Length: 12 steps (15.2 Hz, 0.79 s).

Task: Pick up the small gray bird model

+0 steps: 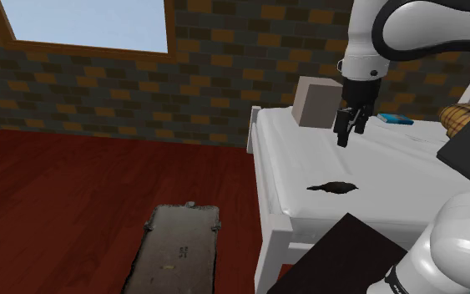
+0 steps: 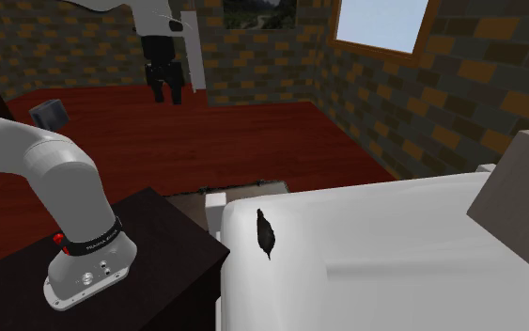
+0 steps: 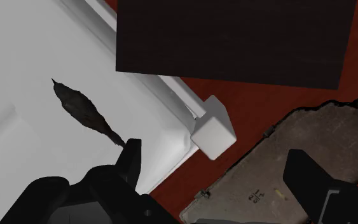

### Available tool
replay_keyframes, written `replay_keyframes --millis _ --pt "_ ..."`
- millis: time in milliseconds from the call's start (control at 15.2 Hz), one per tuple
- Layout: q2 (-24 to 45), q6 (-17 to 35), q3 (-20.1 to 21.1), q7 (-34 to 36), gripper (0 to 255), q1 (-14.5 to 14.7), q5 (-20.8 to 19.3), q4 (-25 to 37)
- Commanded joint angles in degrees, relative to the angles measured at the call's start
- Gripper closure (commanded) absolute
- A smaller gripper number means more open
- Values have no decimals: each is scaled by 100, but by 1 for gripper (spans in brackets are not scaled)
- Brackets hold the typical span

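So, window (image 1: 87, 21): at 10 o'clock in the shoulder view, wood-framed and set in the brick wall (image 1: 224, 75).
Floor (image 1: 74, 200): dark red boards across the shoulder view's left half.
Mat (image 1: 183, 246): grey and worn-looking, flat on the floor at 7 o'clock, near the bed's near corner.
Bed (image 1: 308, 150): white, with a bare white top; its frame edge runs down the middle of the shoulder view.
Box (image 1: 316, 102): beige, standing on the bed at the wall end, at 10 o'clock from the gripper.
Bird model (image 1: 333, 187): small, dark grey-brown, lying flat on the white top near the bed's edge. It is at 6 o'clock from the gripper, lower than it and apart from it. In the wrist view its tail end lies near one fingertip, outside the gap between the fingers.
Gripper (image 1: 350, 134): black, hanging in the air just off the bed's near corner and pointing down. It is released; the fingers (image 3: 128, 159) stand apart and clasp nothing.
Blue thing (image 1: 394, 119): flat on the bed, at 3 o'clock from the gripper.
Checked cloth thing (image 1: 462, 117): yellow-brown, at 3 o'clock by the shoulder view's right edge.
Stand (image 1: 341, 259): dark box at 5 o'clock, beside the bed's near end, with the arm's white base on it.
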Motion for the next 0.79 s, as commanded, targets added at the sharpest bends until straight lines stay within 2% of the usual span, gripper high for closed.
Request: replay_keyframes --millis 0,396,726 --pt "0 0 0 0 0 0 0 0" --pt "-651 1056 -772 -1067 0 -54 -576 -1248" --pt "-833 2063 -1568 -1975 0 -230 -1175 -2037"
